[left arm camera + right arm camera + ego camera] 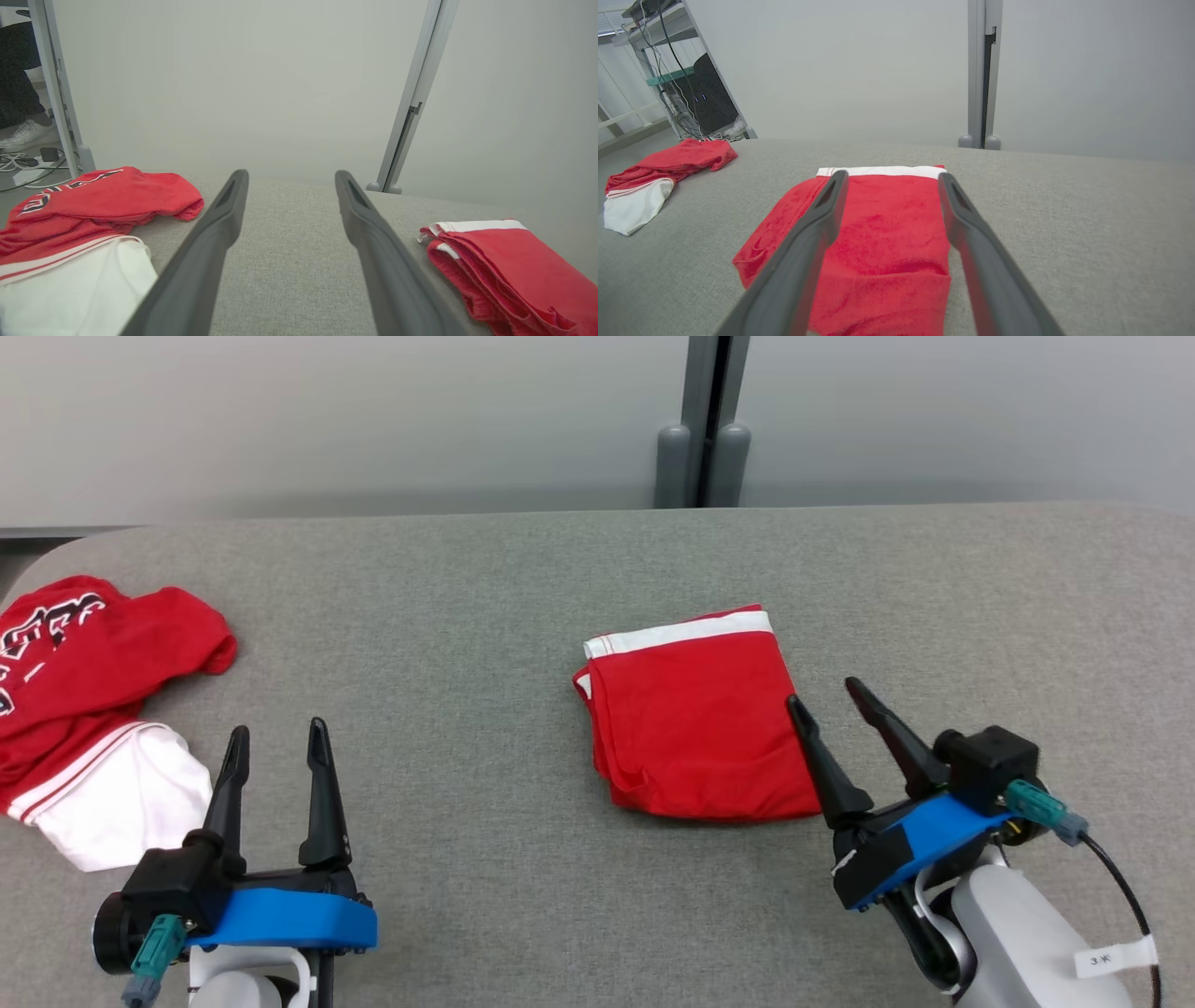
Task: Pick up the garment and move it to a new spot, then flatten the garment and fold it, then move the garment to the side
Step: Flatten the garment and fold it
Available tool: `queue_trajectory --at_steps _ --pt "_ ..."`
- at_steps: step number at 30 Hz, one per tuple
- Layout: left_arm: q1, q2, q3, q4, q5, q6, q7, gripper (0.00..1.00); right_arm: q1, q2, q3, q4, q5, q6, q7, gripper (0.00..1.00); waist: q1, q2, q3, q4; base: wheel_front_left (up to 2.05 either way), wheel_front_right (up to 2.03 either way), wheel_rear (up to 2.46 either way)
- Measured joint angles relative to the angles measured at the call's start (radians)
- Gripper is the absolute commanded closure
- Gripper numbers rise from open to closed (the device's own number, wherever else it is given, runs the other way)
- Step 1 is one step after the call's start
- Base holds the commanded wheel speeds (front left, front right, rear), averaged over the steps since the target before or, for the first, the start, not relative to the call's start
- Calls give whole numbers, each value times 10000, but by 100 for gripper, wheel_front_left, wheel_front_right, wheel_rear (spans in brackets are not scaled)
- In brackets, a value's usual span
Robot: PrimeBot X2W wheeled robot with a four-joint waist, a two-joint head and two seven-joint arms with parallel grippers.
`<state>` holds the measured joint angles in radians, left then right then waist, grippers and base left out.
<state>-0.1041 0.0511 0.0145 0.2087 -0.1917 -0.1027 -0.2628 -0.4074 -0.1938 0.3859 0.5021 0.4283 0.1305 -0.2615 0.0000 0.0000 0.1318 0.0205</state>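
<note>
Both gape empty: left end effector (279, 725) idle, right end effector (821, 690) just right of the folded garment (695, 719). Folding looks done; next, grasp and shift it aside.

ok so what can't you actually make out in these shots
Crumpled red and white garment: head view, left edge cuts it off; its lettering is folded and unreadable.
Folded red garment: right wrist view, fingers of the right end effector cover strips of it; lower layers hidden.
Label on the right forearm: head view, print too small.
Person's shoe: left wrist view, leg cut off by the picture's edge.
</note>
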Motion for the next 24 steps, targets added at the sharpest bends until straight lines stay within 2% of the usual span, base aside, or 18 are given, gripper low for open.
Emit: queue_trajectory --at_steps 9,24 --pt "16 8 79 132 211 -36 0 0 1193 291 -1988 -1197 -771 0 -10 0 0 0 -291 -567 0 0 0" --pt "646 8 127 205 449 100 0 0 2809 991 -3618 -2318 -1804 0 228 0 -1 0 -865 -506 0 0 0"
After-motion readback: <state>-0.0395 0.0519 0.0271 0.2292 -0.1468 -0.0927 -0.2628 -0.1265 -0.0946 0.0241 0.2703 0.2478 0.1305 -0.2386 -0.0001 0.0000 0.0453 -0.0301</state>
